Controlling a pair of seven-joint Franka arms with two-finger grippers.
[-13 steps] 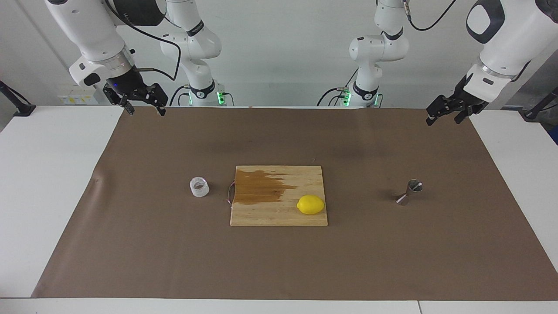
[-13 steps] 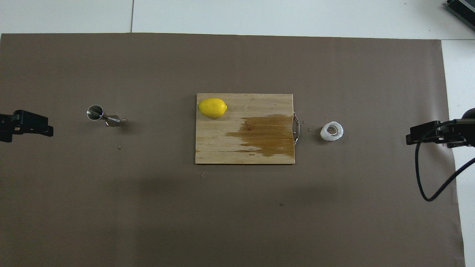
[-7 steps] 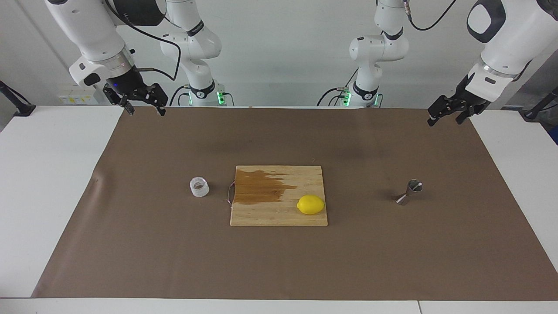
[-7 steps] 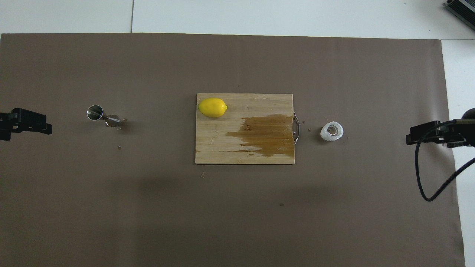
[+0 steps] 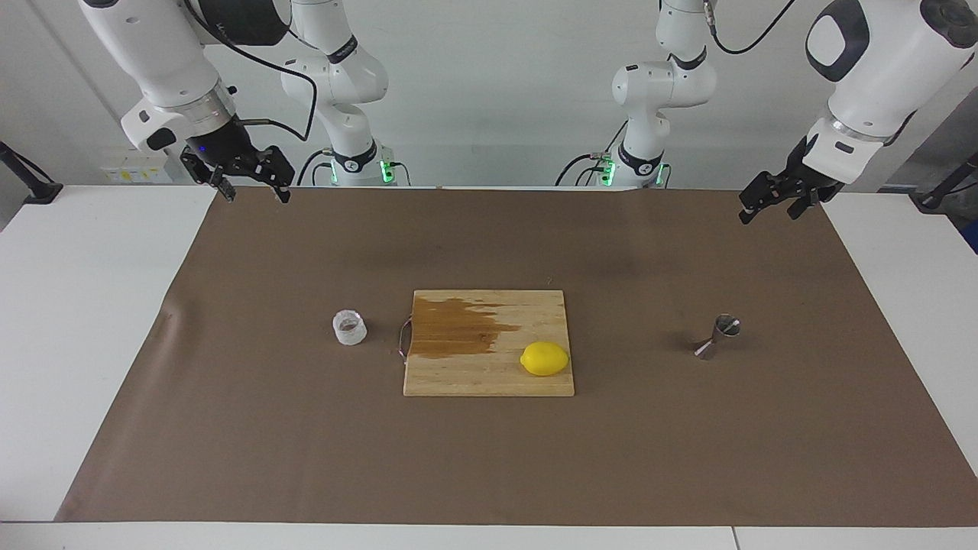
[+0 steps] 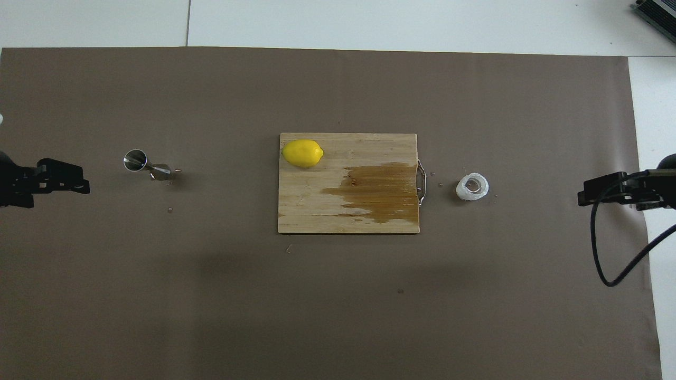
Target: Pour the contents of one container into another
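The small clear cup [image 5: 349, 328] with whitish walls stands on the brown mat beside the cutting board's handle, toward the right arm's end; it also shows in the overhead view [image 6: 472, 187]. The steel hourglass jigger [image 5: 717, 336] stands upright toward the left arm's end, also in the overhead view [image 6: 145, 164]. My right gripper [image 5: 257, 197] is open and empty, up over the mat's edge at its end [image 6: 583, 192]. My left gripper [image 5: 769, 215] is open and empty, up over the mat's edge at its end [image 6: 74, 178], apart from the jigger.
A wooden cutting board [image 5: 489, 378] lies in the middle of the mat with a brown wet stain [image 5: 458, 330] and a yellow lemon [image 5: 545, 358] on it. A few small drops or crumbs lie near the jigger and the cup.
My left gripper has shifted a little inward over the mat, toward the jigger's side. The right arm, cup, jigger and lemon have not moved.
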